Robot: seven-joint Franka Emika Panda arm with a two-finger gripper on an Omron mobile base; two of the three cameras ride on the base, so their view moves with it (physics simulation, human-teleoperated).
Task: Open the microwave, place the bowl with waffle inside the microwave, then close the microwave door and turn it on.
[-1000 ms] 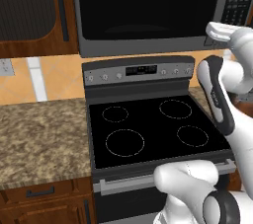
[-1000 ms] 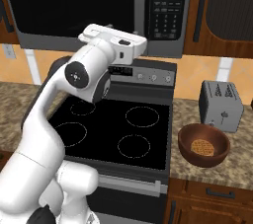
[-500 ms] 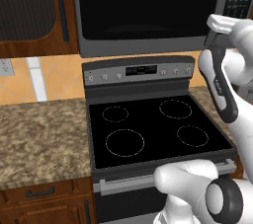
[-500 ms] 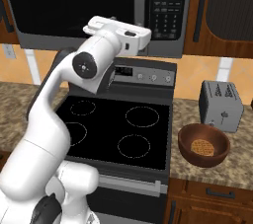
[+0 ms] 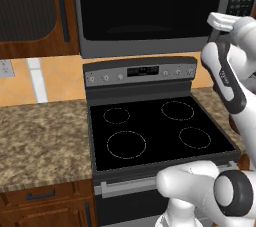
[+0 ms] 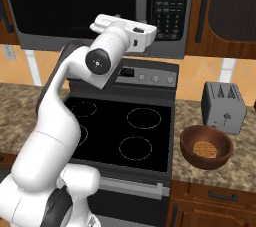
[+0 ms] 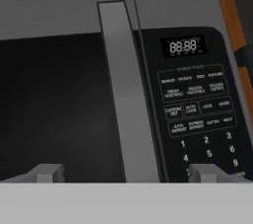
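Observation:
The microwave (image 5: 150, 6) hangs above the stove with the microwave door (image 7: 54, 99) shut. Its grey vertical handle bar (image 7: 126, 94) runs down the middle of the hand view, and the button panel (image 7: 197, 104) is to its right. My gripper (image 7: 127, 173) is open, its fingertips (image 7: 47, 172) spread to either side of the handle line with nothing between them. The white hand (image 6: 127, 28) is raised in front of the microwave's lower right part. The bowl with waffle (image 6: 206, 146) rests on the right counter, and the waffle (image 6: 204, 149) lies flat inside it.
A black stove top (image 5: 155, 131) lies below the arm. A grey toaster (image 6: 223, 107) stands just behind the bowl. Granite counter (image 5: 40, 136) stretches left of the stove. Brown cabinets (image 5: 35, 11) flank the microwave.
The hand has risen and moved closer to the microwave front near the handle. The gripper stayed open. The bowl has not moved.

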